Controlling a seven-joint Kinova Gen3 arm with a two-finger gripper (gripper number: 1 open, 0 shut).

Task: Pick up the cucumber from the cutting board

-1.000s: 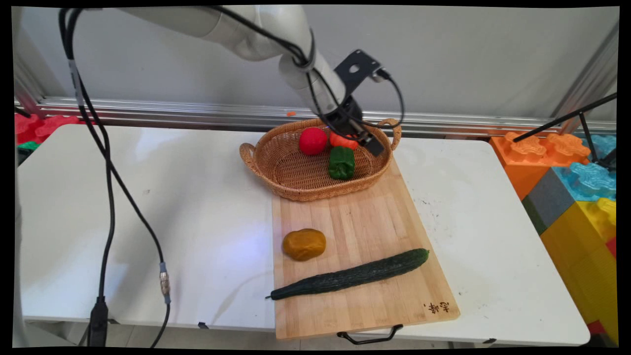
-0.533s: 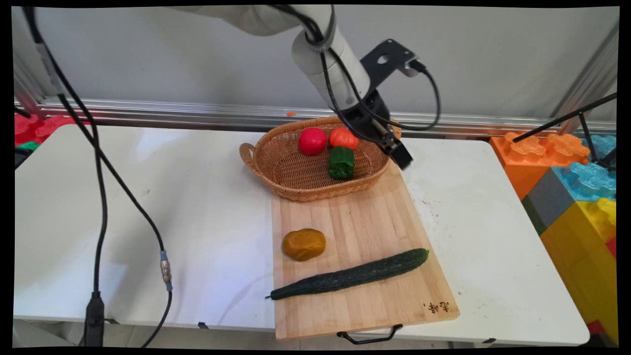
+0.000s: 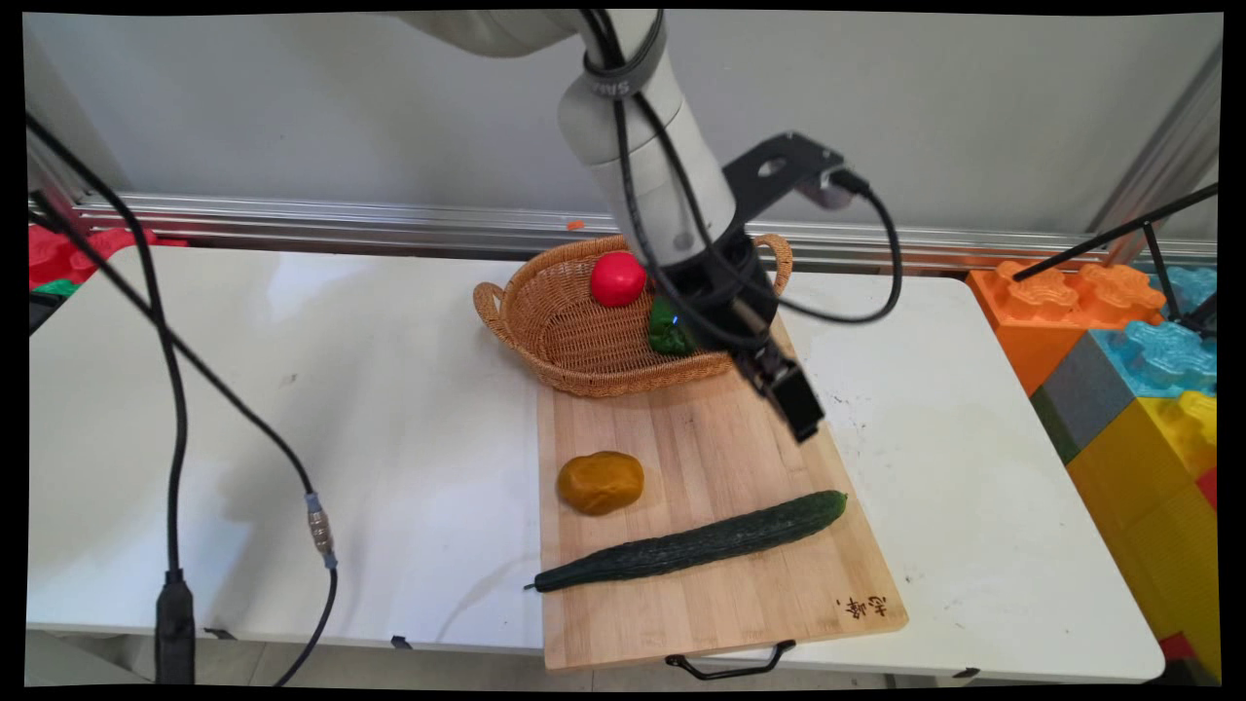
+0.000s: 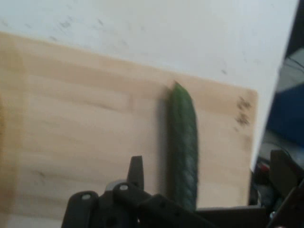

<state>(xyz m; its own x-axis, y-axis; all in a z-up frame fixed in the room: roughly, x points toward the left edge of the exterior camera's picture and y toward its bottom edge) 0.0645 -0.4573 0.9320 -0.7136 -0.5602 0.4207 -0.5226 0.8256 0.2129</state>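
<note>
We see the gripper (image 3: 803,414) hovering over the cutting board's (image 3: 720,604) right edge, holding nothing; its jaws stand fully open. The cucumber (image 3: 691,543) lies nearest, toward the board's near edge, the potato (image 3: 601,482) at its left edge, the basket (image 3: 574,336) at its far edge.

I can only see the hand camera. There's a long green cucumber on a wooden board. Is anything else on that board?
Observer: Yes. A round yellow-brown potato lies on the board beside the cucumber, not touching it.
Operator: Ooh! What's at the far end of the board?
Observer: A wicker basket with two handles. Its near edge rests on the board.
Operator: Is there food in it?
Observer: A red ball-shaped fruit and a green pepper. The arm partly covers the pepper.
Operator: Where's my gripper?
Observer: The gripper hangs above the board, between the basket and the cucumber.
</note>
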